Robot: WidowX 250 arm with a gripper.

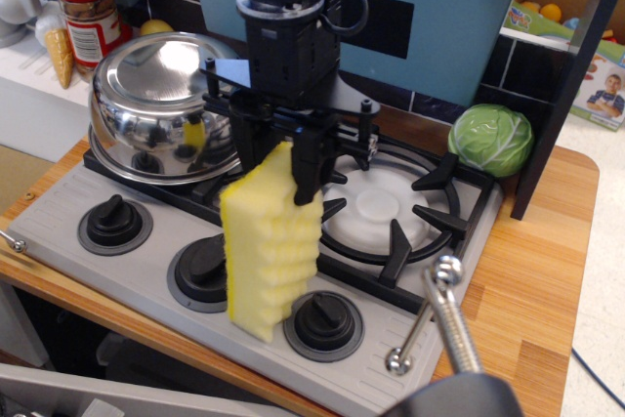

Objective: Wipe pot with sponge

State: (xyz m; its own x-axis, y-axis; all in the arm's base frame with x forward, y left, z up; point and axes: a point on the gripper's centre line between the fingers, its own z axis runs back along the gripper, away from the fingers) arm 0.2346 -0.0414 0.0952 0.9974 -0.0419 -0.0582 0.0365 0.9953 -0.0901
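The sponge (269,251) is pale yellow with ridges and stands on end over the stove's front knobs. My gripper (279,181) comes down from above, and its black fingers (309,175) are closed in on the sponge's top end. The shiny steel pot (156,104) sits upside down on the back left burner, flat base up, just left of the gripper and apart from the sponge. Its handle does not show.
The grey stove (59,217) has several black knobs and an open right burner grate (391,207). A green cabbage (491,139) lies at the back right. A red-lidded jar (86,7) and a blue bin (439,17) stand behind. A metal clamp handle (444,314) sticks up at the front right.
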